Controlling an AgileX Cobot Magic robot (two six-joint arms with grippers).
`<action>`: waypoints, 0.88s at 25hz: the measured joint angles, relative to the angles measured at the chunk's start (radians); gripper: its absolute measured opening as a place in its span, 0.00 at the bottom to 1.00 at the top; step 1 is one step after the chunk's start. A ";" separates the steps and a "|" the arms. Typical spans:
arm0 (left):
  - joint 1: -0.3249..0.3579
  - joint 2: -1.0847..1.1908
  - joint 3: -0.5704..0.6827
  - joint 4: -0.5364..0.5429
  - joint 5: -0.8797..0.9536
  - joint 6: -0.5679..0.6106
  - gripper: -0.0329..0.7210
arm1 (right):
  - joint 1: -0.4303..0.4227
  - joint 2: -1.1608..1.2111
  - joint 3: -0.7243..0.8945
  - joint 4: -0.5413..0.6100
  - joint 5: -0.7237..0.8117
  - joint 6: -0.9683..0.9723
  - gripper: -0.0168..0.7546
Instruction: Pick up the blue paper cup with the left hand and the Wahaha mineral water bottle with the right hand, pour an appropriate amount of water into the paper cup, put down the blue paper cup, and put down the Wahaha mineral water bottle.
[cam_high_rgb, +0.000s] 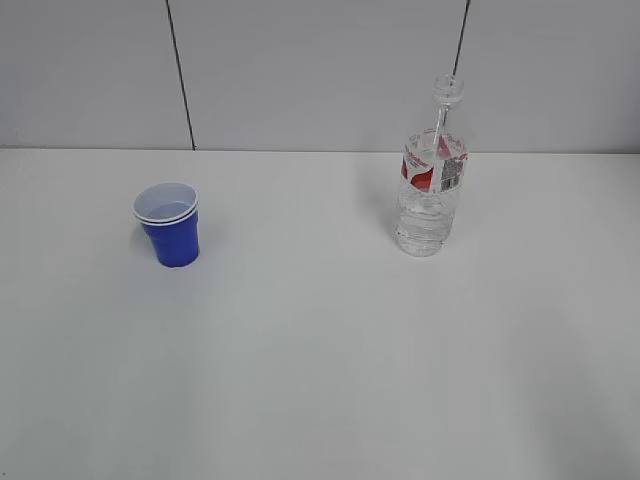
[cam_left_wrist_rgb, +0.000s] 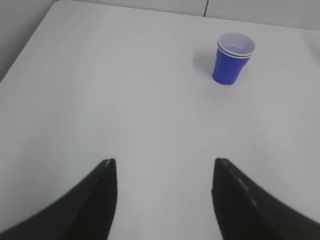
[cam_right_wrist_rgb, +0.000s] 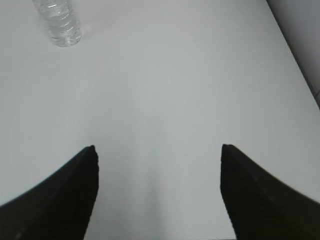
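Cup (cam_left_wrist_rgb: 234, 59) stands far ahead of the left fingers (cam_left_wrist_rgb: 102, 200), bottle (cam_right_wrist_rgb: 59, 21) far ahead of the right fingers (cam_right_wrist_rgb: 250, 195); both pairs apart, empty.

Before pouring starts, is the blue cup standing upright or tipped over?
Upright: the blue paper cup stands on its base on the table, open white rim facing up.

The room is evenly and softly lit from above, so the white table (cam_high_rgb: 320, 350) reads bright but without harsh glare. The blue paper cup (cam_high_rgb: 171, 225) throws only a faint shadow to its left, and the Wahaha mineral water bottle (cam_high_rgb: 431, 180) a pale one too. Both wrist views are softer; the dark fingers (cam_left_wrist_rgb: 90, 205) near the lens look blurred and featureless.
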 joint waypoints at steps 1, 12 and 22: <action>0.006 -0.007 0.000 0.000 0.000 0.000 0.65 | 0.000 -0.005 0.000 0.000 0.000 0.000 0.76; 0.040 -0.013 0.000 -0.004 0.000 0.000 0.62 | -0.001 -0.012 0.000 -0.003 0.001 0.000 0.76; 0.040 -0.013 0.000 -0.004 0.000 0.000 0.62 | -0.001 -0.012 0.000 -0.004 0.001 0.000 0.76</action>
